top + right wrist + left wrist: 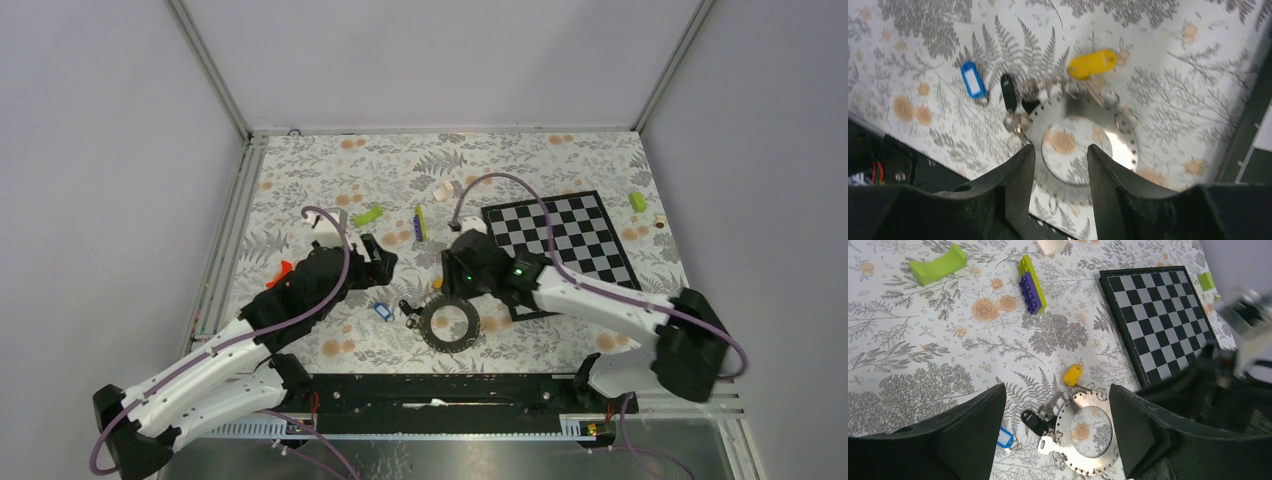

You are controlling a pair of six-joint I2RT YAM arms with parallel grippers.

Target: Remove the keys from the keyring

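Note:
The keyring (448, 323) lies flat on the floral cloth as a silvery hoop (1068, 412) (1122, 145). A yellow-tagged key (1073, 375) (1092, 63), a black-tagged key (1032, 421) (1008, 92) and bare metal keys hang at its rim. Just off the hoop lies a blue-tagged key (380, 311) (1005, 437) (972, 80). My left gripper (380, 255) (1056, 390) hangs wide open above them, holding nothing. My right gripper (447, 290) (1060, 150) is open over the hoop's far edge, gripping nothing. A small red tag (283, 268) lies left of the left arm.
The checkered board (560, 240) lies right of the hoop, under the right arm. Lime-green blocks (368, 215) (637, 201) and a yellow-green and purple stick (420, 222) lie farther back. A black rail (440, 390) runs along the near edge, close to the hoop.

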